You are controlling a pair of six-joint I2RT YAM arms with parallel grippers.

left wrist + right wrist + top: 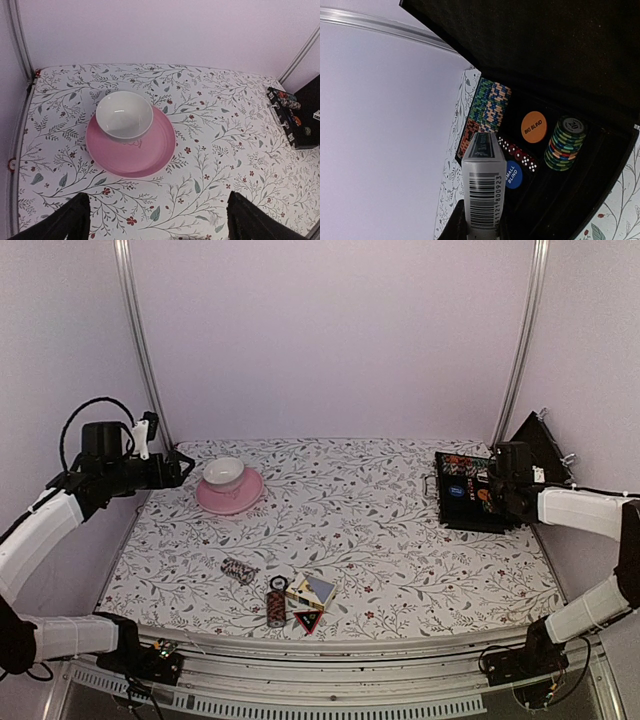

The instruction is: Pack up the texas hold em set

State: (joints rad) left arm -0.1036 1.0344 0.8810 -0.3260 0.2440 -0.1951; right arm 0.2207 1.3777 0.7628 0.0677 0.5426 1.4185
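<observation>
The black case (462, 508) lies open at the right edge of the table, its lid (545, 445) raised. My right gripper (503, 480) hovers over it, shut on a boxed card deck (484, 190) whose barcode faces the camera. In the case sit striped chips (490, 107), red dice (517, 152), an orange "big blind" disc (534, 127), a blue "small blind" disc (513, 176) and a chip roll (566, 144). Near the front edge lie two chip rolls (238, 569) (276, 608), a card deck (312, 589) and a triangle marker (308, 620). My left gripper (185, 468) is open and empty at the far left.
A pink saucer (230, 492) with a white cup (223, 472) stands at the back left, just ahead of the left gripper (157, 220). Metal frame posts (138, 340) rise at both back corners. The case (300, 120) shows at the right of the left wrist view.
</observation>
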